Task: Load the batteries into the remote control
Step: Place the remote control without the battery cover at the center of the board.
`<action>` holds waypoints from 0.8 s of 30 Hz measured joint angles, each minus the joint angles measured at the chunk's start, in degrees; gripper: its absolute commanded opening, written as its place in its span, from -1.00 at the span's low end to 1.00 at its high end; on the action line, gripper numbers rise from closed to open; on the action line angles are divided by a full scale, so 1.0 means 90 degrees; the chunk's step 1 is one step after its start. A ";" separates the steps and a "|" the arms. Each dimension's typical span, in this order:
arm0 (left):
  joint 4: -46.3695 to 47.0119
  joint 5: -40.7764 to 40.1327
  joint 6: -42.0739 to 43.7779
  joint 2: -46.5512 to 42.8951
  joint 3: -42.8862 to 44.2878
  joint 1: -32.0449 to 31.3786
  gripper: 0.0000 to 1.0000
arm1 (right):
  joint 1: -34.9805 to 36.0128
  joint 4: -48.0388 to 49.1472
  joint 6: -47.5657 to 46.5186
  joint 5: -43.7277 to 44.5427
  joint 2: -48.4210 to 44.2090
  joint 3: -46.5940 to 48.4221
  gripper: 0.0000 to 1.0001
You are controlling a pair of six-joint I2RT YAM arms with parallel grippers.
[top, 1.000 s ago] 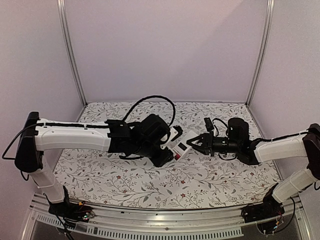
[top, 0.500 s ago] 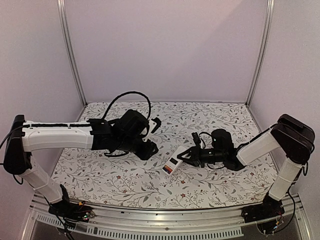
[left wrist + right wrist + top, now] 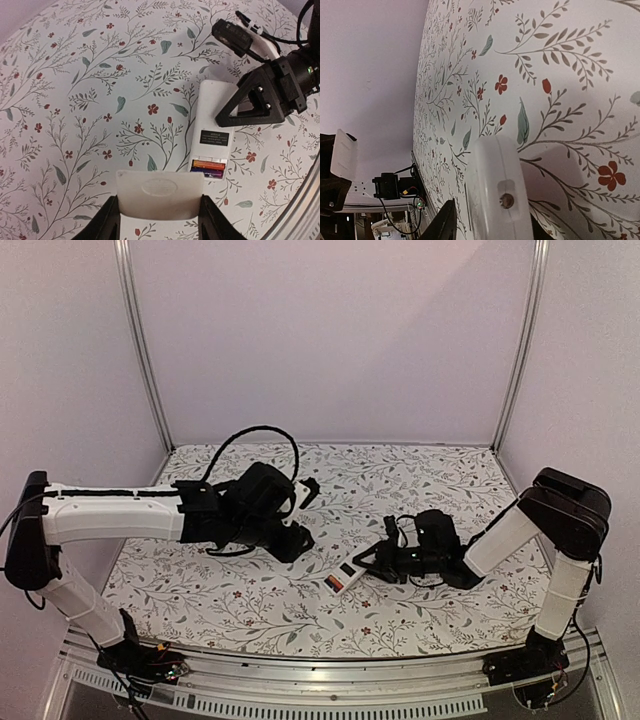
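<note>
Showing one remote control | two batteries seated | one white cover

overhead view from the near side, wrist views low and close, remote control common to all

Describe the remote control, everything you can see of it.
The remote control is a flat white plastic rectangle lying back-up on the floral table cover. Its back carries a dark label; the recess at one end is open, showing the batteries, one reddish-orange, one dark. The right gripper straddles its other end; whether it clamps is unclear.
</note>
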 measured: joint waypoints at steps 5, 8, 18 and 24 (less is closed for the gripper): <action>0.0000 0.0002 0.0000 -0.0015 -0.0024 0.0005 -0.20 | 0.0002 -0.0226 0.0024 0.0100 -0.0126 -0.0299 -0.05; 0.0000 0.0024 0.0005 -0.0015 -0.0024 0.0017 -0.15 | 0.0010 -0.0537 0.0012 0.0146 -0.0491 -0.0491 0.08; 0.0087 0.0673 0.0432 -0.0015 -0.0068 0.0036 -0.10 | 0.0058 -0.2319 -0.0260 0.0245 -0.1775 -0.0811 0.37; 0.0248 0.1073 0.0770 -0.0012 -0.0265 0.0039 -0.05 | 0.0058 -0.3716 -0.0600 0.0367 -0.2720 -0.0954 0.38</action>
